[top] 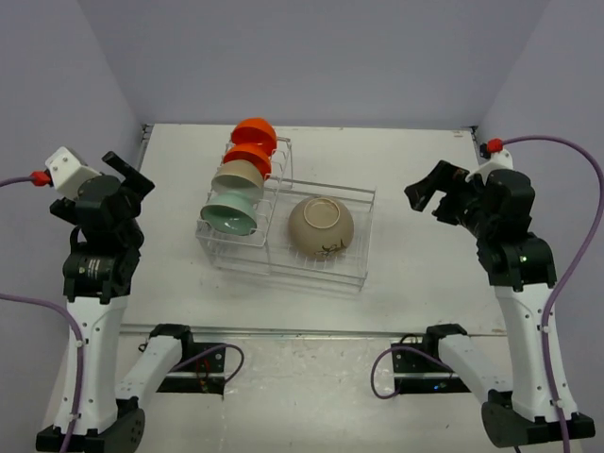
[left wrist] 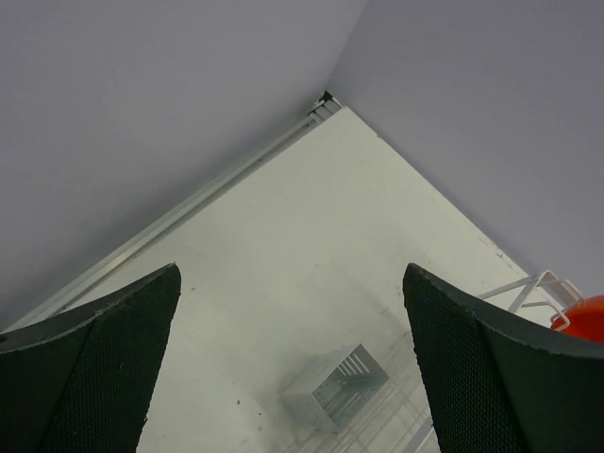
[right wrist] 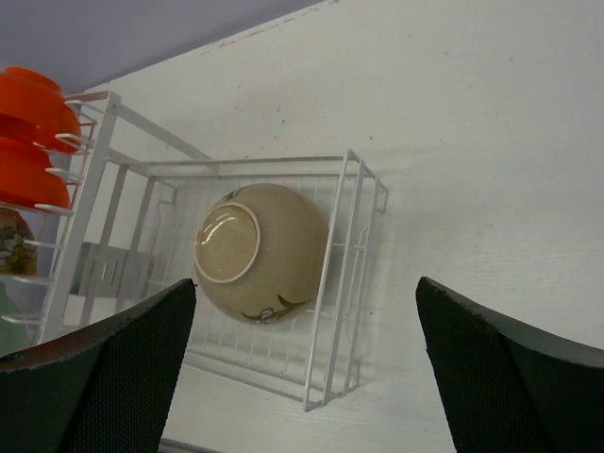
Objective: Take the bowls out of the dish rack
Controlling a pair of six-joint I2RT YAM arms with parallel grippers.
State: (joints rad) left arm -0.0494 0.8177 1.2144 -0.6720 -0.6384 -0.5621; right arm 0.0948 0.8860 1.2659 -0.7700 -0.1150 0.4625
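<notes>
Rack position: dish rack [top: 369, 241] on the middle of the table [top: 425, 274], between the two arms, touched by neither.
Upright slots: four bowls on edge in a close row, with the orange bowls [top: 255, 130] farthest, then the beige bowl [top: 238, 176], then the mint bowl [top: 229, 212] nearest.
Low basket: tan bowl [right wrist: 264, 250] alone, tipped over, foot ring facing up, mouth turned away against the wires.
Left side: left gripper [left wrist: 293, 377] with fingers spread wide and empty, out by the left of the table, well apart from the rack.
Right side: right gripper [right wrist: 307, 377] with fingers spread wide too, empty, raised to the right of the rack, looking down at the tan bowl.
Progress: probably none yet, with all five bowls in the rack.
Risk of slipping: smooth, rounded tan wall with little to pinch; likely to squirt free unless taken by the rim or foot.
Risk of dragging: light wire frame, apt to lift or slide if a rim snags a tine or a finger hooks a wire.
Risk of knocking: slotted bowls packed close; a finger wedged between two could topple or chip a neighbour.
Risk of clashing: both arms reaching for the centre together.
</notes>
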